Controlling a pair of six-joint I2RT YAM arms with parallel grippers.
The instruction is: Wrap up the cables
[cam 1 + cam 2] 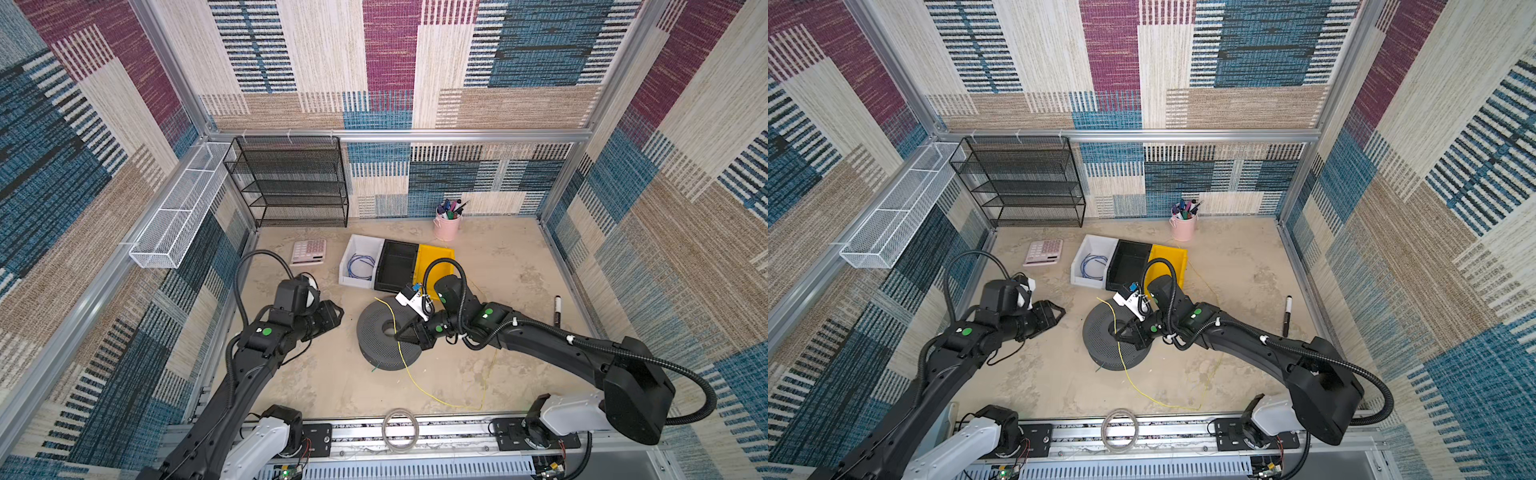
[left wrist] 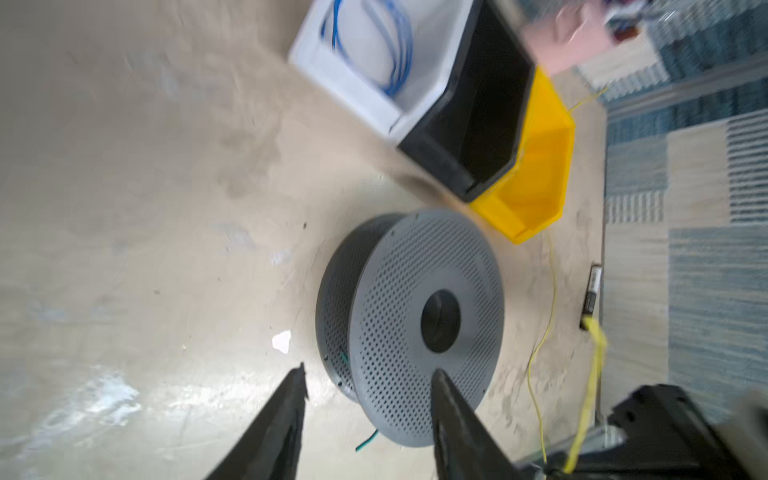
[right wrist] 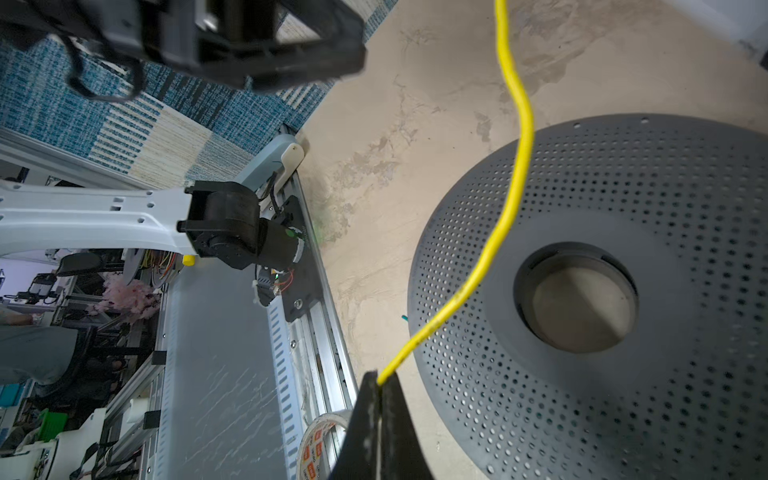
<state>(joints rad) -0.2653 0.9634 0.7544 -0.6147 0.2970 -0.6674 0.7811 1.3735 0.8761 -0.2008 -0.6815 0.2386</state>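
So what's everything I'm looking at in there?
spool: 1, grey, centre of table
white bin: 1, white, behind spool
black bin: 1, black, beside it
yellow bin: 1, yellow, next along
yellow cable: 1, yellow, across spool and table
blue cable: 1, blue, coiled in white bin
calculator: 1, pink, left of bins
pen cup: 1, pink, back wall
marker: 1, black, table's right
mesh shelf: 1, black, back left
mesh basket: 1, white, left wall
tape roll: 1, clear, front rail
left gripper: 1, black, open, beside spool
right gripper: 1, black, shut on yellow cable

Three bins point(image 1: 397, 266) stand just behind the spool point(image 1: 374, 334). A calculator point(image 1: 308, 251) lies left of them, a marker point(image 1: 557, 309) well right.
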